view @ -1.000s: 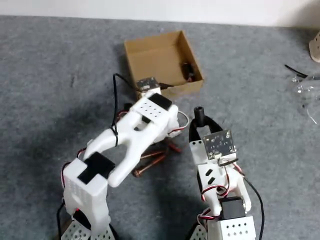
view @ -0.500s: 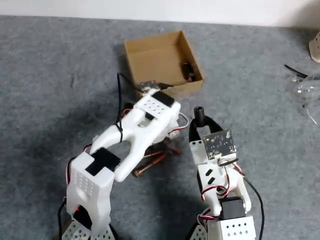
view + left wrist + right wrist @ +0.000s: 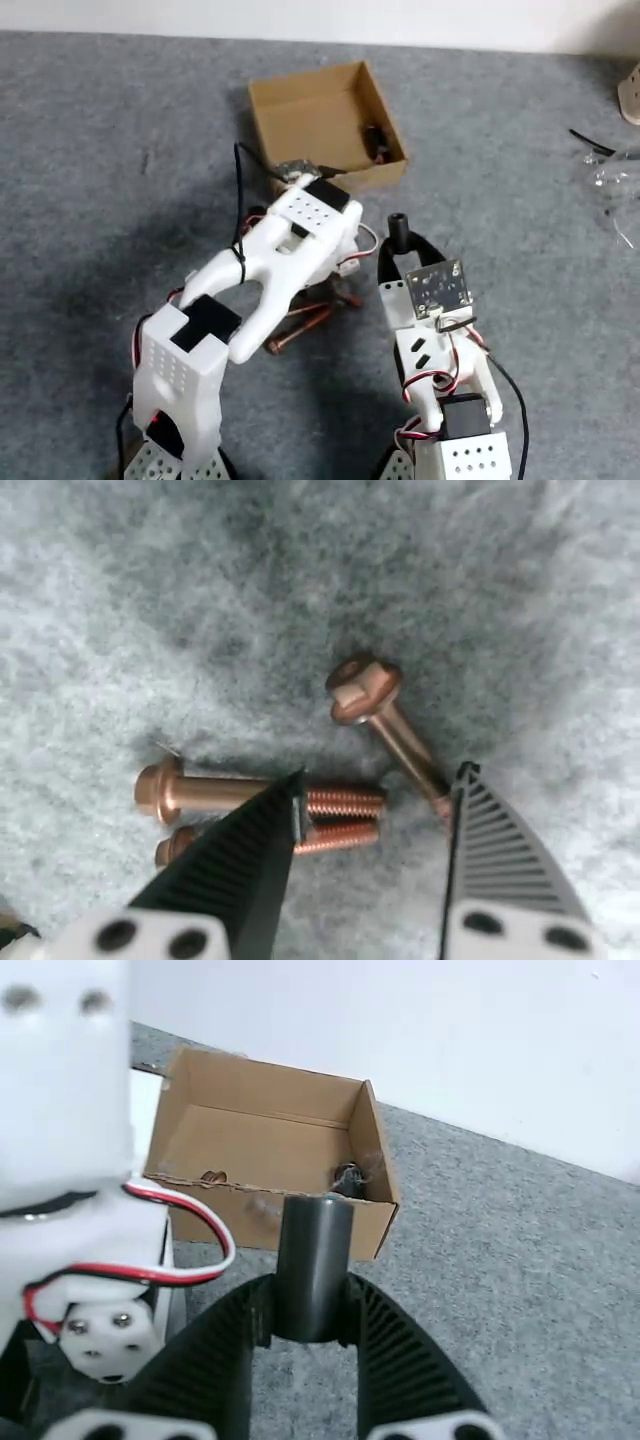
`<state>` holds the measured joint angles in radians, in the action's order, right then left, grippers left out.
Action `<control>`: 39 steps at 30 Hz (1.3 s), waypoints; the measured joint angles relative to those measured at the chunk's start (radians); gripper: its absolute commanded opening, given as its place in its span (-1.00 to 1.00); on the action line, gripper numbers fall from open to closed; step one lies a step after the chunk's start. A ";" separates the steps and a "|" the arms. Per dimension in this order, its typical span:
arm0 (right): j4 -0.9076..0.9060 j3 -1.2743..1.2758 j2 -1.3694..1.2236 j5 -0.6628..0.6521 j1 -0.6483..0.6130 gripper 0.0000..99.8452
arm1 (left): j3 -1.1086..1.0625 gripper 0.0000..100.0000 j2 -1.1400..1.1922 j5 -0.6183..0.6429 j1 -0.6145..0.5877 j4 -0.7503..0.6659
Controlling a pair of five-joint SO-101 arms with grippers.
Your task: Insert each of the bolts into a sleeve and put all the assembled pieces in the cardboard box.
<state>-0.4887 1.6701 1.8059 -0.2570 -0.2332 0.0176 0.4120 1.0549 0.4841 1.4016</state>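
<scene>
Grey felt surface (image 3: 80, 150), our two arms side by side, the box (image 3: 300, 105) just beyond them.
We see our left fingers (image 3: 240, 860) spread apart, hanging over three copper bolts (image 3: 345, 802) on the surface. Two bolts lie side by side and touching, while the third (image 3: 375, 705) lies at an angle beside them, its shank reaching one fingertip. Our right fingers (image 3: 400, 1360) pinch a black sleeve (image 3: 312, 1250), held upright near the box's front wall. We also see a small dark piece (image 3: 377, 140) lying inside the box, against a side wall.
</scene>
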 measured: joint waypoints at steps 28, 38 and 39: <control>0.000 0.000 0.000 0.000 0.000 -0.99 | 0.439 -0.99 0.324 -0.009 -0.058 0.265; 0.000 0.000 0.000 0.000 0.000 -0.99 | 0.499 -0.99 0.324 -0.103 -0.091 0.288; 0.000 0.000 0.000 0.000 0.000 -0.99 | 0.499 -0.99 0.324 -0.106 -0.091 0.288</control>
<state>-0.4887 1.6701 1.8059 -0.2570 -0.2332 0.5163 0.7357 0.9490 0.3936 1.6901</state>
